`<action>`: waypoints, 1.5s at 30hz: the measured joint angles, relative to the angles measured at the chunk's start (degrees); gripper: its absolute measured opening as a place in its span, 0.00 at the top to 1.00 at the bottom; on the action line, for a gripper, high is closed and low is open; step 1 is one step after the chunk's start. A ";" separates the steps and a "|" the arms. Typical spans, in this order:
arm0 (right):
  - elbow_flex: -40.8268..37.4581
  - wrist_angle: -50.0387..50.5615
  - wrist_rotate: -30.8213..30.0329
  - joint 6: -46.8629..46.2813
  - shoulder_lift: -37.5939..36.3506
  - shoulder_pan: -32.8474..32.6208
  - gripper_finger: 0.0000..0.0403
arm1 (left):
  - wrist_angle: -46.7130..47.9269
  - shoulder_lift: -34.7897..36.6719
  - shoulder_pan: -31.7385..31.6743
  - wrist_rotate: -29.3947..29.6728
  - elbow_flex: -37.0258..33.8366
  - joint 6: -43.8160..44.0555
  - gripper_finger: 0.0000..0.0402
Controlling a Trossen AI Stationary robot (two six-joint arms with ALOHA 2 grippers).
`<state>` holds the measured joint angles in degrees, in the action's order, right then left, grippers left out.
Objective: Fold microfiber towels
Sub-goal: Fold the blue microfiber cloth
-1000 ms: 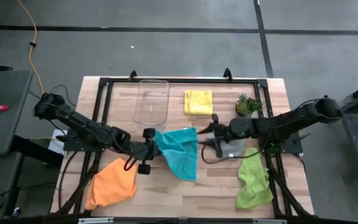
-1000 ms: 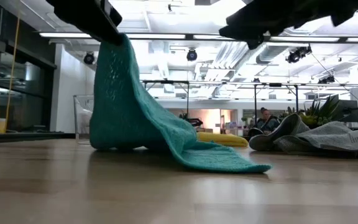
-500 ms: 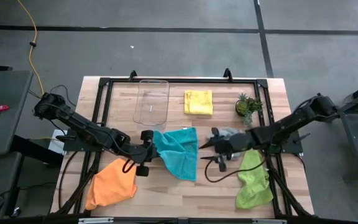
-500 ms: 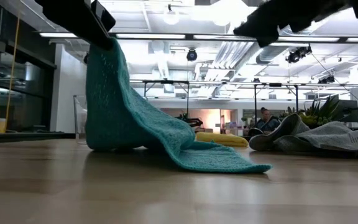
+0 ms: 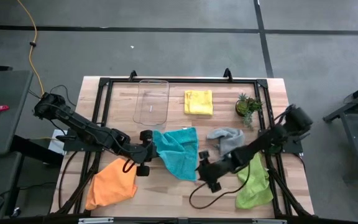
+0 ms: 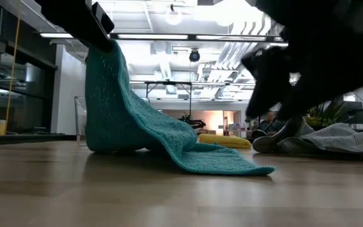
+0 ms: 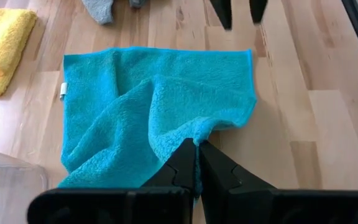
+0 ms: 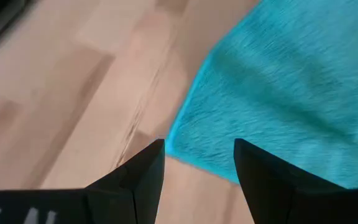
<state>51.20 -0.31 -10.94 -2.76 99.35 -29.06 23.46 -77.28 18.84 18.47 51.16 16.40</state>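
Note:
The teal-blue towel (image 5: pixel 180 154) lies mid-table, and its left corner is raised by my left gripper (image 5: pixel 150 149), which is shut on it. In the low view the towel (image 6: pixel 131 120) hangs from that gripper (image 6: pixel 99 34) and drapes down onto the table. My right gripper (image 5: pixel 199 167) is open and hovers at the towel's near right corner (image 8: pixel 178 138), with a finger on either side of it and touching nothing. The orange towel (image 5: pixel 110 186), lime green towel (image 5: pixel 253 183), grey towel (image 5: pixel 227 138) and folded yellow towel (image 5: pixel 198 101) lie around it. My left gripper pinches a bunched corner of the teal-blue towel (image 7: pixel 199 140) between its two fingers. The fingers come slanting down from the table's left. That corner is held clear of the table, while the rest of the cloth slopes down slack and lies spread on the wood.
A clear plastic tray (image 5: pixel 151 101) stands at the far side, left of the yellow towel. A small potted plant (image 5: pixel 247 106) stands at the far right. Bare wood shows along the near edge between the orange and lime green towels.
My right gripper has swung from the far right of the teal-blue towel, over the grey towel, down and toward the near edge to the teal-blue towel's near right corner, staying open. The grey towel now shows uncovered. The teal-blue towel keeps its drape.

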 joint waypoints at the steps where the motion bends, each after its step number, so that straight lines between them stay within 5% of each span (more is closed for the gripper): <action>1: 1.33 1.37 -0.03 0.02 1.65 -0.25 0.54 | 0.01 0.00 0.14 -0.06 0.00 -0.02 1.00; 9: 9.52 6.26 0.74 -0.30 10.49 -0.37 0.54 | 0.43 0.00 0.77 -0.04 0.00 1.33 1.00; 17: 10.08 8.89 0.95 -4.75 11.56 -0.50 0.55 | 0.91 0.00 0.77 0.13 0.01 1.55 1.00; 21: 10.05 9.10 0.94 -4.49 11.59 -0.99 0.64 | 0.97 0.00 0.77 0.14 0.02 1.60 1.00; 29: 10.05 11.30 1.39 -6.38 11.54 -1.07 0.98 | 1.21 0.02 0.77 -0.14 0.04 2.31 1.00; 40: 9.45 18.31 2.45 -15.33 5.69 -3.09 1.00 | 3.92 0.00 4.02 -2.03 0.04 10.86 1.00; 45: 9.65 19.16 -1.83 -19.44 -0.19 -7.09 1.00 | 3.19 -0.95 8.52 -1.10 0.11 15.19 1.00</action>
<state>60.85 18.85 -12.77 -22.20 99.16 -36.15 26.65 -78.23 27.37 17.37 51.27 31.60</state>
